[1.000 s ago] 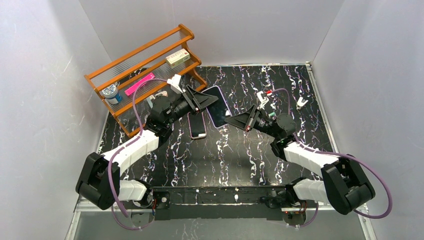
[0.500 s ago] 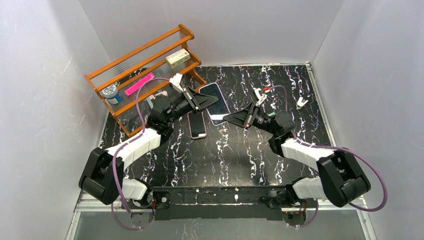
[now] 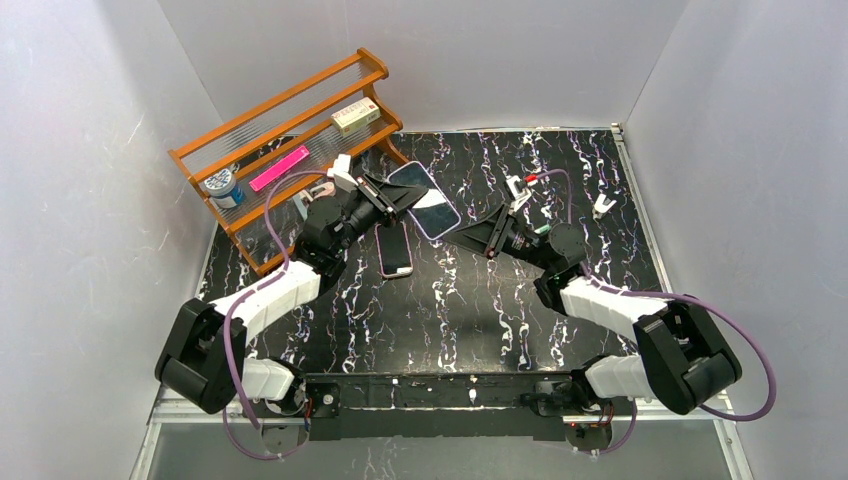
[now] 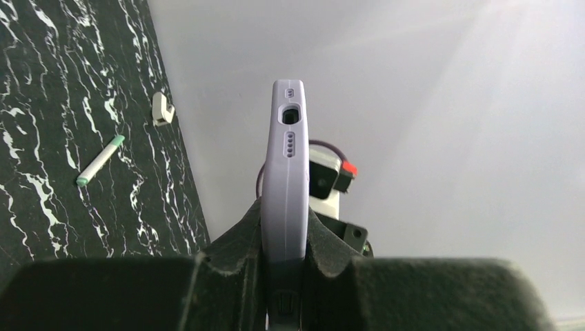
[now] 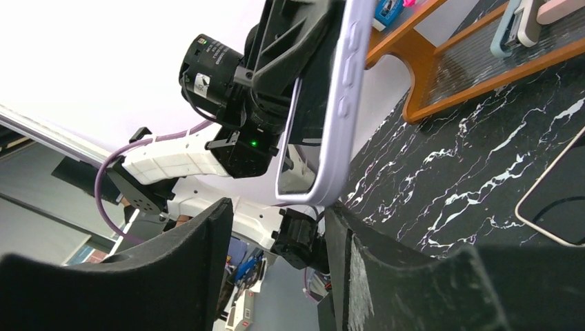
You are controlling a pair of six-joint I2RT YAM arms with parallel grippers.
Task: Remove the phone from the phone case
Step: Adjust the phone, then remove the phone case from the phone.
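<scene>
Plain white walls (image 3: 100, 150) enclose a black marbled table (image 3: 480, 320) and orange rack (image 3: 278, 111).

**Bench lot: items outside the job**

Bench (image 3: 480, 320): black marble-look top with white veining, inside pale walls (image 3: 100, 200).
Wooden rack (image 3: 280, 108): orange-brown, tiered, at the far left corner. It holds a blue-lidded round container (image 3: 221, 186), a flat pink strip (image 3: 279, 168) and a small beige box (image 3: 355, 117).
Smartphone (image 3: 393, 250): rose-gold rim, flat on the bench, near the rack's foot.
Marker (image 4: 100, 161): white barrel, green cap, lying flat.
White clip: one at the far right, plain (image 3: 601, 207).
</scene>
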